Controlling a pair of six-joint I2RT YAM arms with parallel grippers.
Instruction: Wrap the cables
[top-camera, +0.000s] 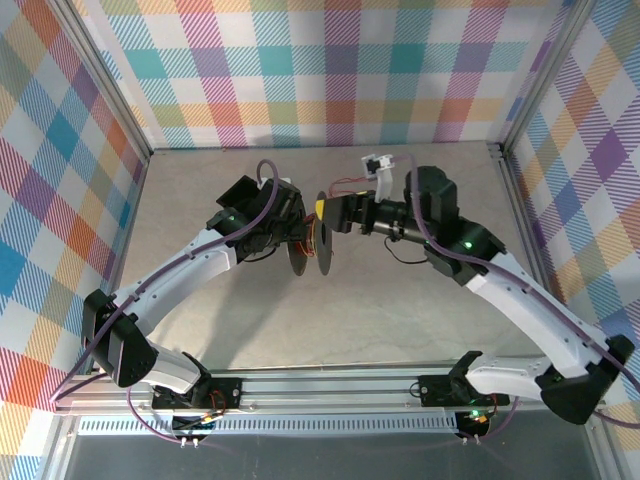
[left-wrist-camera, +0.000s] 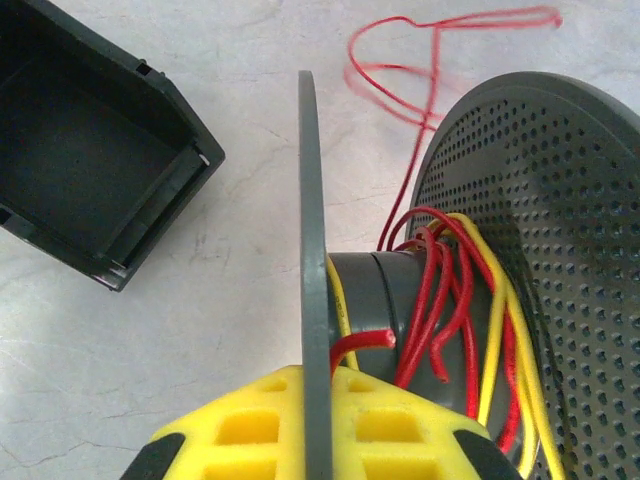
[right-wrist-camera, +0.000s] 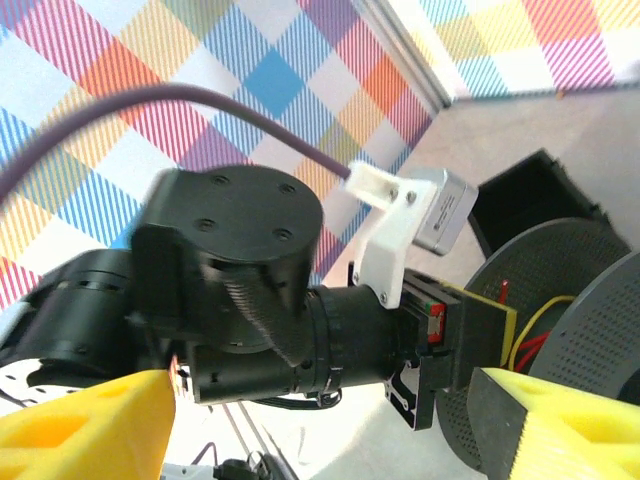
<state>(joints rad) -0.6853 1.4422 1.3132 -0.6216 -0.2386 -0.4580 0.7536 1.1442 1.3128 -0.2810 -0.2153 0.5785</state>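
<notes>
Cables (left-wrist-camera: 425, 310), red and yellow, loop loosely round the spool (left-wrist-camera: 560, 200); left tool (left-wrist-camera: 318, 420) clamps one flange (left-wrist-camera: 310, 200), right tool (right-wrist-camera: 320, 430) gapes open nearby.

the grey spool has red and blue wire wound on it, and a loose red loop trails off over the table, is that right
Not quite. The strand wound beside the red wire on the grey spool is a yellow wire, not blue; the left wrist view shows it. A loose red loop does trail off over the table.
</notes>
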